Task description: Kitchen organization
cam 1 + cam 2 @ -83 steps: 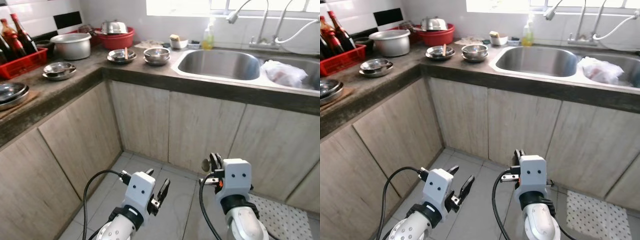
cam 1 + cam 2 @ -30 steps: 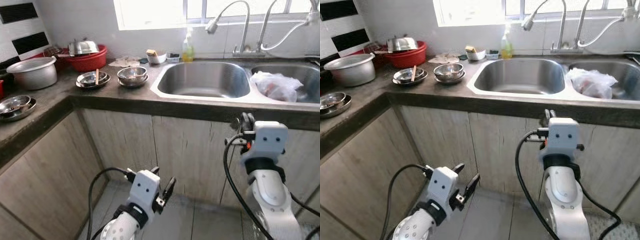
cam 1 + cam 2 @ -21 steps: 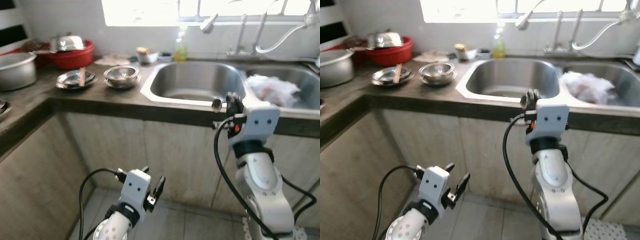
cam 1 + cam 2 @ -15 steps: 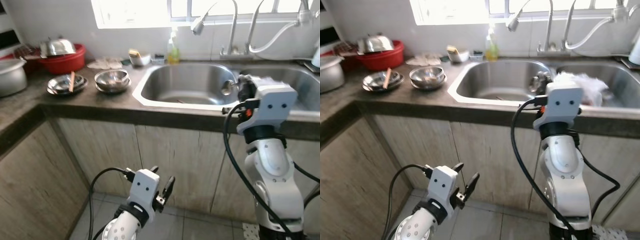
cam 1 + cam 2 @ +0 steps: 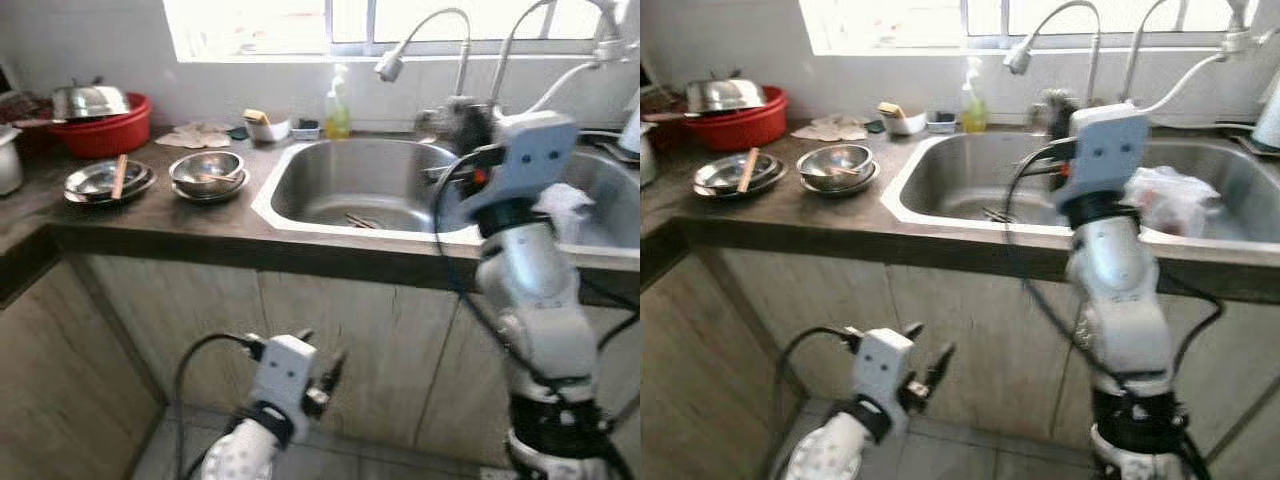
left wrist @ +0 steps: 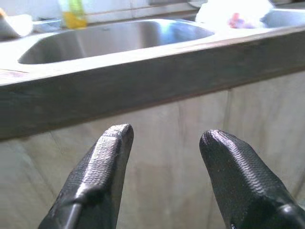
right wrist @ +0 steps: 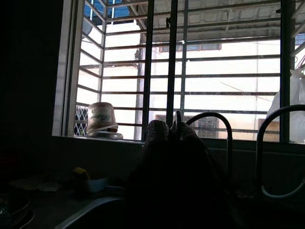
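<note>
My right gripper (image 5: 452, 118) is raised over the left basin of the steel sink (image 5: 300, 168), level with the taps, its fingers (image 7: 170, 136) pressed shut with a thin, round metal object between them. In the right wrist view it faces the barred window (image 7: 214, 71). Low before the cupboard doors hangs my left gripper (image 6: 164, 138), open and empty. Stacked steel bowls (image 5: 207, 172) and a steel plate with a wooden stick (image 5: 105, 181) stand on the dark counter (image 5: 160, 215). A few utensils (image 5: 360, 220) lie in the left basin.
A white plastic bag (image 5: 1168, 200) lies in the right basin. A yellow soap bottle (image 5: 337, 100), a small white dish (image 5: 268, 126) and two curved taps (image 5: 425, 40) line the back. A red basin with a steel lid (image 5: 95, 115) stands far left.
The view has closed in on the sink. My right arm rose from cupboard height to above the sink rim. My left gripper stayed low and open.
</note>
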### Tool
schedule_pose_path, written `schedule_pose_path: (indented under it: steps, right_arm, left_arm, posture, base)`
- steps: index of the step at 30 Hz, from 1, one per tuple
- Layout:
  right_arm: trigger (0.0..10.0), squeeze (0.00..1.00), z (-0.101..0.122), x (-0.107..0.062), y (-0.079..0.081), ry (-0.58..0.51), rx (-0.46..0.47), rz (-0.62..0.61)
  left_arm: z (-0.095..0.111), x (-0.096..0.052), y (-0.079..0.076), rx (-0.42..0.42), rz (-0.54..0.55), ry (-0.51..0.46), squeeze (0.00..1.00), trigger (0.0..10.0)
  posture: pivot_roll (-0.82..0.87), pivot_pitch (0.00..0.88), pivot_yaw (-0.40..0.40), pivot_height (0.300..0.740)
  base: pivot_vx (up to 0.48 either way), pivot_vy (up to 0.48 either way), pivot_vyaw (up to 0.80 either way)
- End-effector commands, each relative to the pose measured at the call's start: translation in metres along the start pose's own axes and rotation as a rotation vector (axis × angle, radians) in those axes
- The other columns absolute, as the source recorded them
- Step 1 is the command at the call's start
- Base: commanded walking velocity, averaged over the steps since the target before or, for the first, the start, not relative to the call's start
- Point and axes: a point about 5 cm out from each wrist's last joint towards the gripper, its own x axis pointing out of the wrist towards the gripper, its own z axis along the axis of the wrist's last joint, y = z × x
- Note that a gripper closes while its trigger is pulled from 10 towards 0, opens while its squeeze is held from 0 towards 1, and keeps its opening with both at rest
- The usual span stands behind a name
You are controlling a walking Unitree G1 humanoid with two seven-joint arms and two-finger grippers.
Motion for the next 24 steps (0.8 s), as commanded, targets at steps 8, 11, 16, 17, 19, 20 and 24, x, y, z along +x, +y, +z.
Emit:
schedule_pose_path:
  steps: [8, 11, 16, 17, 19, 20, 24]
  right_arm:
    - [10.0, 0.0, -0.034, 0.007, 0.014, 0.185, 0.028, 0.072]
    - [10.0, 0.0, -0.05, 0.006, 0.013, 0.274, -0.005, 0.073]
    - [10.0, 0.0, -0.062, 0.005, 0.013, 0.343, -0.04, 0.094]
    - [10.0, 0.0, -0.062, 0.005, 0.013, 0.343, -0.04, 0.094]
    - [10.0, 0.0, -0.066, 0.003, 0.012, 0.371, -0.043, 0.1]
    - [10.0, 0.0, -0.07, 0.002, 0.013, 0.396, -0.037, 0.106]
    - [10.0, 0.0, -0.082, -0.003, 0.014, 0.493, -0.054, 0.139]
  left_arm:
    - [0.0, 0.0, 0.007, 0.011, 0.032, -0.003, 0.0, 10.0]
    - [-0.001, 0.0, 0.008, 0.012, 0.032, -0.003, 0.0, 10.0]
    - [-0.002, 0.0, 0.009, 0.015, 0.03, -0.001, 0.0, 10.0]
    - [-0.002, 0.0, 0.009, 0.015, 0.03, -0.001, 0.0, 10.0]
    - [-0.002, 0.0, 0.009, 0.016, 0.029, -0.001, 0.0, 10.0]
    - [-0.002, 0.0, 0.009, 0.016, 0.029, -0.001, 0.0, 10.0]
    - [-0.002, 0.0, 0.009, 0.017, 0.029, -0.001, 0.0, 10.0]
  posture:
    - [0.03, 0.0, -0.029, 0.74]
    - [0.04, 0.0, -0.028, 0.74]
    - [0.03, 0.0, -0.026, 0.74]
    - [0.03, 0.0, -0.026, 0.74]
    - [0.04, 0.0, -0.026, 0.74]
    - [0.03, 0.0, -0.025, 0.74]
    - [0.03, 0.0, -0.025, 0.74]
  base:
    - [0.347, 0.0, 0.0]
    - [0.346, 0.0, 0.0]
    - [0.348, 0.0, 0.0]
    - [0.345, 0.0, 0.0]
    - [0.347, 0.0, 0.0]
    - [0.349, 0.0, 0.0]
    - [0.349, 0.0, 0.0]
